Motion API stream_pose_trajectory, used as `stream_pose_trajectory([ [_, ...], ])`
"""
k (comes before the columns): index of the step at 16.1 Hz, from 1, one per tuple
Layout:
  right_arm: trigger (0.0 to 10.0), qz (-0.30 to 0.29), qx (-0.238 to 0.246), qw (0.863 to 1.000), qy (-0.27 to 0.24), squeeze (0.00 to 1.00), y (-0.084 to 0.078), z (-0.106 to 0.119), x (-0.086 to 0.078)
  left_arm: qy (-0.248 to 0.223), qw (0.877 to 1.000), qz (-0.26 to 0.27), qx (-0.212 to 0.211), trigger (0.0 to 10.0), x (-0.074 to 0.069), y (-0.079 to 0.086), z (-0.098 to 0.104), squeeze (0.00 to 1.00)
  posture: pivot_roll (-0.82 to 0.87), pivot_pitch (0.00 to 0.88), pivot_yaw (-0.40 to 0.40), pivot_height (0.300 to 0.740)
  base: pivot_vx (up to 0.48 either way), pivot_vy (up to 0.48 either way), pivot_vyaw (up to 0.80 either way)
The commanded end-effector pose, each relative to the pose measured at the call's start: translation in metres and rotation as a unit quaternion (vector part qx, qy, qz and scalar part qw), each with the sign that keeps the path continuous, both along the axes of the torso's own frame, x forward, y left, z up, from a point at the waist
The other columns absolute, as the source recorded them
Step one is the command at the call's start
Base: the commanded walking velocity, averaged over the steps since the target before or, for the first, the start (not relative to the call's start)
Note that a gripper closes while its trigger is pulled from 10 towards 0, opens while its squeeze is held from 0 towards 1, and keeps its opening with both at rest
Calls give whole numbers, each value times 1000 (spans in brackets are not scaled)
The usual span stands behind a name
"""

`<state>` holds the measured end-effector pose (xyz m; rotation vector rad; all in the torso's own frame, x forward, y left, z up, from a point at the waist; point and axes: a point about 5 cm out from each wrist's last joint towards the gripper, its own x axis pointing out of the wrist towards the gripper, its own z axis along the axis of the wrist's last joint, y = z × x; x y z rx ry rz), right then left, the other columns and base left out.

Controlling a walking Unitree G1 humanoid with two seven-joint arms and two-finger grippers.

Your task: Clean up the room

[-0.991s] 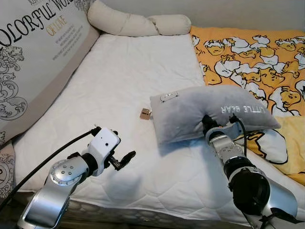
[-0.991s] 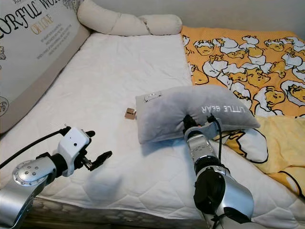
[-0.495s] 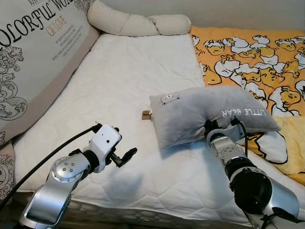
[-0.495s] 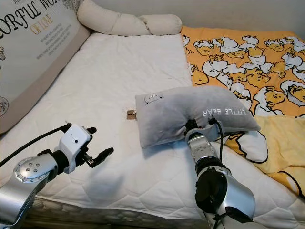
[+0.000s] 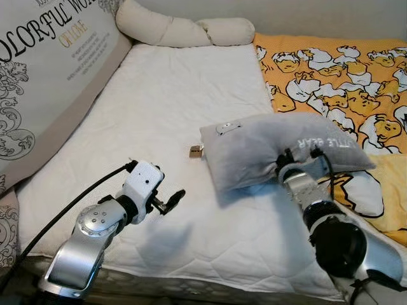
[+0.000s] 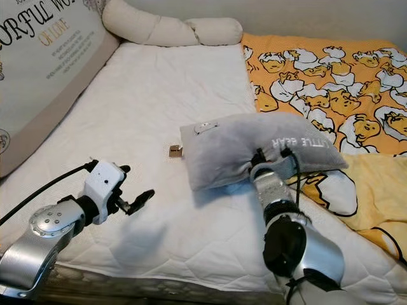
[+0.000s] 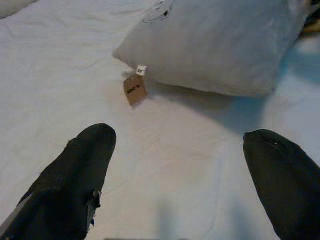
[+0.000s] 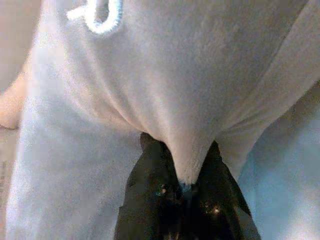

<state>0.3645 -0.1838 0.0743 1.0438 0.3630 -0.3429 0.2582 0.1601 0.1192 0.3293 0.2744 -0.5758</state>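
Since the earlier frames, the grey pillow [image 5: 273,151] has risen at its near edge, and the left arm has shifted slightly toward the middle of the bed.

1. Task object. The grey pillow sits mid-bed, straddling the white mattress [image 5: 172,114] and the orange duck-print blanket [image 5: 343,70] on the right. Its near edge is lifted and casts a shadow on the sheet; its far part appears to rest on the bed. A small brown tag [image 5: 195,151] hangs at its left corner, touching the mattress.

2. Right gripper [image 8: 182,175]. Its two black fingers are pinched together on a fold of the pillow's near edge; the right wrist view shows fabric squeezed between them.

3. Left gripper [image 7: 180,175]. Its fingers are spread wide, holding nothing. It hovers over bare mattress, near and left of the pillow, aimed toward the tag.

4. Progress. Judged from the layout, the tidy-up is at an early stage: the pillow is gripped but not yet placed. Likely remaining: carry it to the far end beside the cream bolster [image 5: 184,28], or against the large printed cushion [image 5: 51,70] on the left. The blanket lies rumpled and probably needs straightening.

5. Containers. No bin, box or basket can be made out.
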Motion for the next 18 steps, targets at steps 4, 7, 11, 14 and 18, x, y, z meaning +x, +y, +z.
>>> stream_pose_trajectory([
  [4,0,77,-56,993,-72,0,12,52,29,-40,994,100,-23,10000,19,23,10,0,88,0,-2,740,0,0,0],
  [7,0,168,-65,972,-154,0,41,96,45,-83,971,220,-34,10000,37,51,22,0,70,0,8,740,0,0,0],
  [11,0,312,-82,913,-251,0,82,146,51,-116,940,316,-50,10000,47,77,33,0,65,0,10,740,0,0,0],
  [14,0,363,-38,876,-315,0,81,183,48,-110,931,344,-50,10000,41,90,26,0,67,0,6,740,0,0,0],
  [18,0,425,-39,861,-276,0,50,138,23,-104,904,405,-93,10000,35,103,23,0,42,0,25,740,0,0,0],
])
